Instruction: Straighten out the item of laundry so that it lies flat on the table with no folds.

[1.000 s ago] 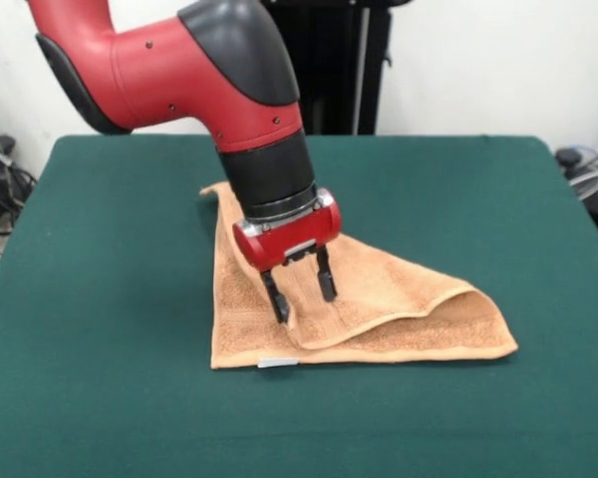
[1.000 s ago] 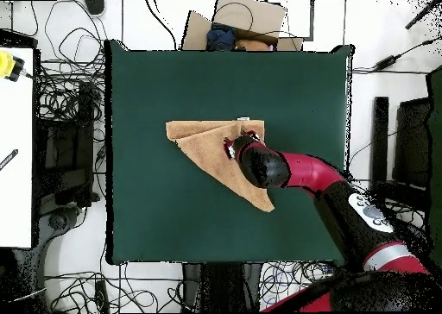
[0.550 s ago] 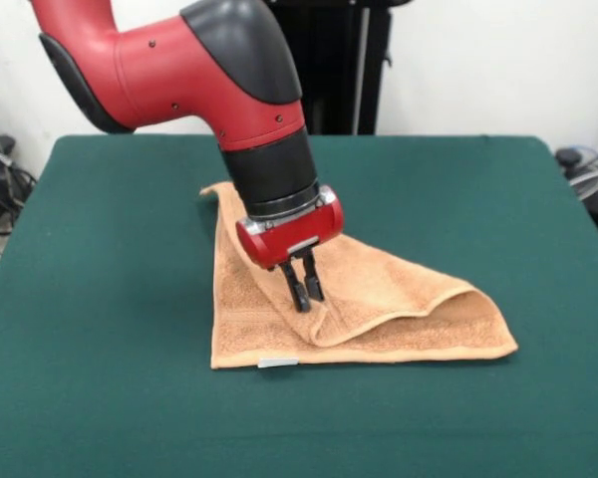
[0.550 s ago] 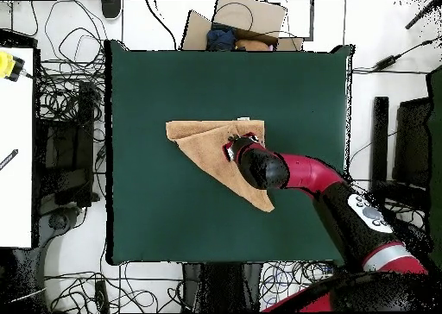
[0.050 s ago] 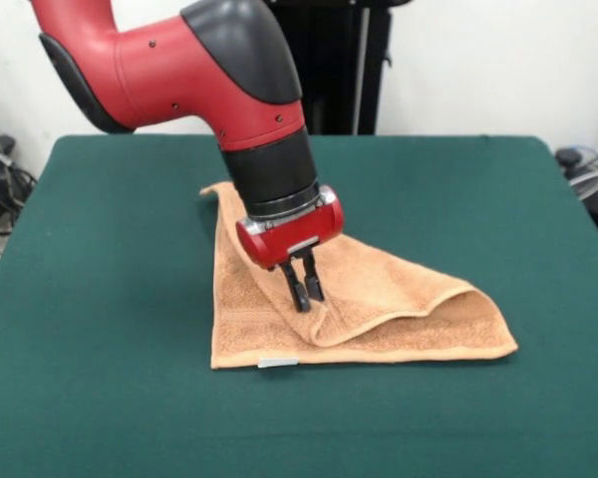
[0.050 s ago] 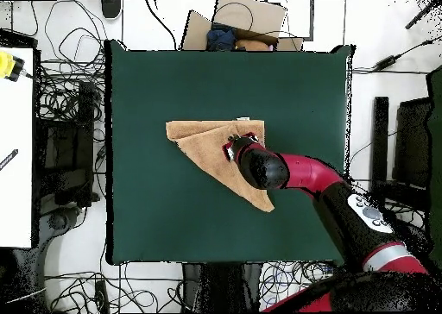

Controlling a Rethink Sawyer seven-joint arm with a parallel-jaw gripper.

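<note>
Nothing has shifted since half a second ago: arm, gripper and towel sit exactly as they did then. Against the picture from one second ago, though, the gripper's two black fingers, then spread apart, have come together.

Taking the towel (image 5: pixel 379 309) as the landmark and going from its near edge to its far one in the front view: a small white-grey tag (image 5: pixel 277 362) sticks out from the near hem, close to the near left corner. That hem runs straight across to a pointed corner on the right. Just behind it a second layer of orange-tan cloth lies on top, its folded edge curving from the middle out to a raised loop near the right corner, so the towel is doubled into a rough triangle and not flat.

At the left end of that folded edge the gripper (image 5: pixel 303 292) points down, fingers (image 5: pixel 297 289) closed on the top layer of the towel. Above it the red and black arm (image 5: pixel 179 60) rises up and to the left, hiding the middle of the towel.

Behind the arm, the towel narrows to its far corner. Green table (image 5: pixel 100 398) surrounds the towel on every side.

From overhead, the towel (image 6: pixel 203 138) lies near the table's (image 6: pixel 155 224) centre.
</note>
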